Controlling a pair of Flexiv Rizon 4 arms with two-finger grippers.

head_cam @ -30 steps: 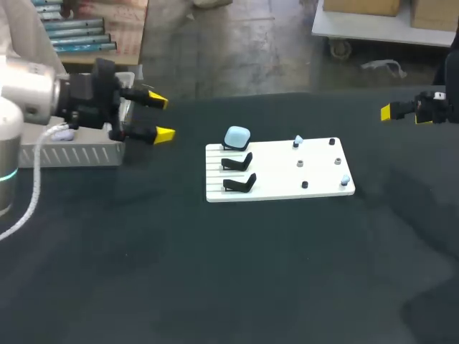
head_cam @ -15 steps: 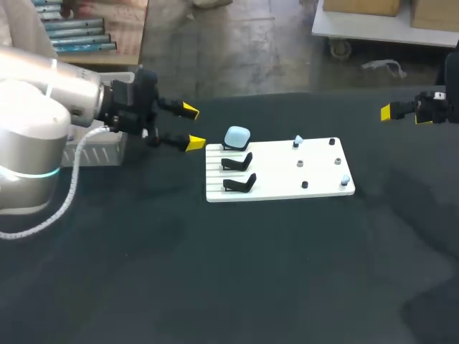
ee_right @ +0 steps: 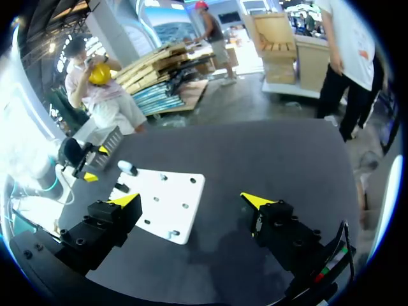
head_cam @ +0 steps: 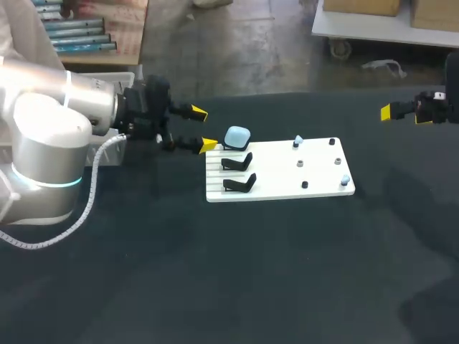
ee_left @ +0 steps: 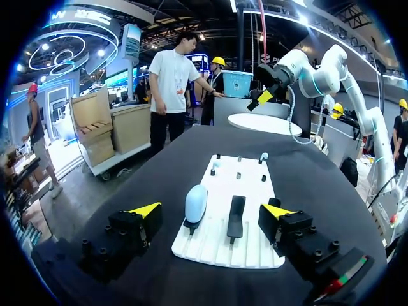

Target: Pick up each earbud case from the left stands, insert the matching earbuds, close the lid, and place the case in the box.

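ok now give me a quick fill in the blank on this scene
1. The earbud case is light ___ in colour.
2. On the white board, ___ black stands hold no case.
3. The left end effector has its fingers ___, with nothing between them.
Missing words: blue; two; open.
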